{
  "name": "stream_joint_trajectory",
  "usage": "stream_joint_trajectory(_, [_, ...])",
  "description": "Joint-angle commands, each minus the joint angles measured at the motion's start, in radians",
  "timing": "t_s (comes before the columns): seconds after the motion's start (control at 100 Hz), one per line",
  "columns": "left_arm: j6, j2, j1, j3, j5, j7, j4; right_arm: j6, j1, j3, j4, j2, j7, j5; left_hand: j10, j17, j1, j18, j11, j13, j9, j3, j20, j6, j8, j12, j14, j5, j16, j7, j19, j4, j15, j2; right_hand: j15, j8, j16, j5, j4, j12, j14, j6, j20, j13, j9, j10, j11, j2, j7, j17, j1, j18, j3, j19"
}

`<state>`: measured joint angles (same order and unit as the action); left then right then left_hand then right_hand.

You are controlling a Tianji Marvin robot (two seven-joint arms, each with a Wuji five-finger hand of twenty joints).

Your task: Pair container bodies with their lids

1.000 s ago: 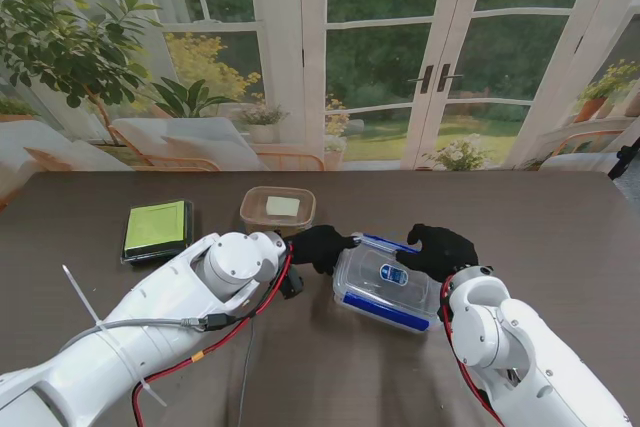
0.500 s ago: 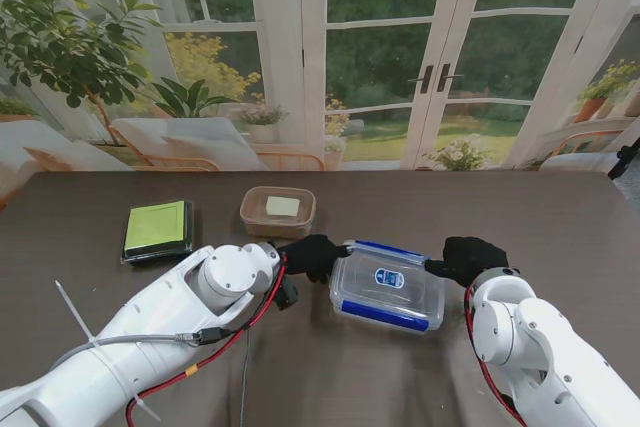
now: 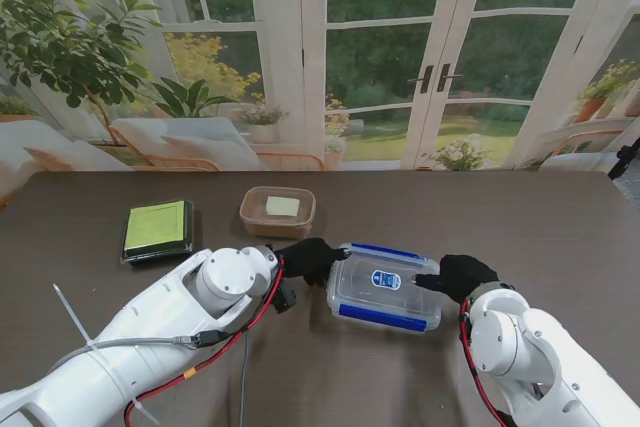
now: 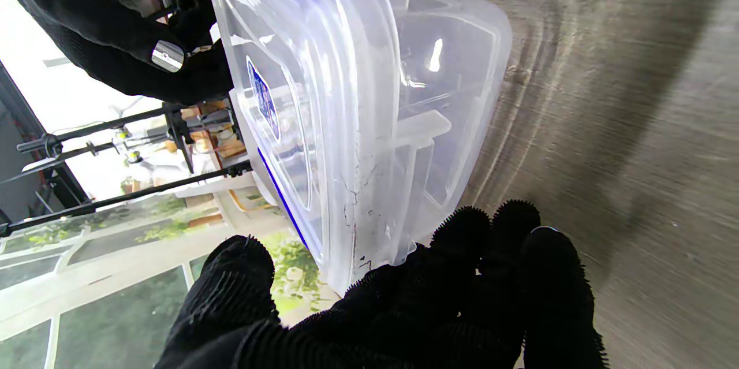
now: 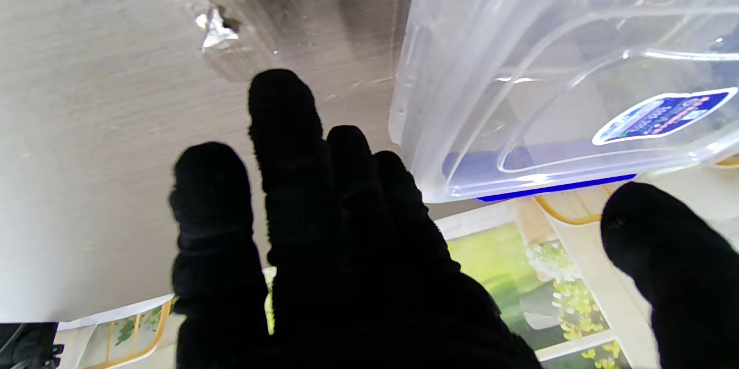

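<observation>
While the clear box [image 3: 386, 287] with its blue-clipped lid [image 3: 390, 275] sits near the middle of the table [image 3: 560, 217], the left hand [image 3: 312, 257] presses its fingers against one short end and the right hand [image 3: 462, 275] rests at the other, fingers spread, gripping nothing. Thin, glossy plastic like this looks light, a bit flexible and slippery, so it probably handles best squeezed at both short ends under the rim. A smaller tub [image 3: 277, 210] and a green lid [image 3: 157, 228] wait farther off.
</observation>
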<state>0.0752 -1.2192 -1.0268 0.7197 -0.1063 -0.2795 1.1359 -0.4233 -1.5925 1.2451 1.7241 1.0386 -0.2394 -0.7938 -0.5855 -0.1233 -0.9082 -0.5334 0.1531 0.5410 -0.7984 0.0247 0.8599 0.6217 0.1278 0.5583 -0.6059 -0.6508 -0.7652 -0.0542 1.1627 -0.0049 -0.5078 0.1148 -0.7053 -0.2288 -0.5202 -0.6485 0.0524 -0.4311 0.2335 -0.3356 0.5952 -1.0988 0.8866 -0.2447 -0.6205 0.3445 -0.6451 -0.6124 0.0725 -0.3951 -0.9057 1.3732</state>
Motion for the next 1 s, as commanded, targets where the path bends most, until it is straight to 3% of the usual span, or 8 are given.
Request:
stream_joint_trajectory(0.0, [-0.008,-0.017,0.015,-0.007,-0.011,-0.021,0.003,0.014,-0.004,-0.017,0.006,0.019,-0.016,0.017,0.034,0.019,-0.020,0.066,0.009,-0.002,0.010,-0.001,-0.006,-0.070,0.014,-0.002,-0.004,-0.052,0.000,-0.036,-0.025,-0.008,-0.003,-0.019,0.003,0.001,0.001,-0.039,0.000,-0.010,0.005,0.210,0.021,-0.004,0.009,0.071,0.015,0.013,-0.022,0.008,0.008,-0.006,0.004,-0.005])
stream_joint_trajectory(0.42, [-0.045,-0.067,0.117,-0.061,-0.064,-0.048,-0.123,-0.011,0.060,-0.042,-0.020,0.040,0.048,0.118,0.033,0.020,-0.020,0.066,0.008,-0.003,0.014,-0.001,-0.006,-0.068,0.013,-0.003,-0.004,-0.049,0.000,-0.035,-0.027,-0.008,-0.003,-0.018,0.002,-0.003,0.002,-0.042,0.007,-0.010,0.012,0.203,0.019,0.004,0.000,0.065,0.010,0.036,-0.030,0.020,0.023,-0.010,-0.077,-0.007])
stream_joint_trajectory(0.99, [-0.109,-0.171,0.240,-0.130,-0.114,-0.113,-0.368,-0.018,0.198,-0.095,-0.174,0.063,0.136,0.143,0.035,0.024,-0.017,0.073,0.005,-0.010,0.030,-0.001,-0.007,-0.075,0.015,-0.003,0.000,-0.031,0.000,-0.032,-0.032,-0.008,-0.003,-0.018,0.003,-0.005,0.004,-0.035,0.011,-0.006,0.016,0.204,0.018,0.012,-0.008,0.063,0.007,0.042,-0.032,0.038,0.028,-0.014,-0.110,-0.014])
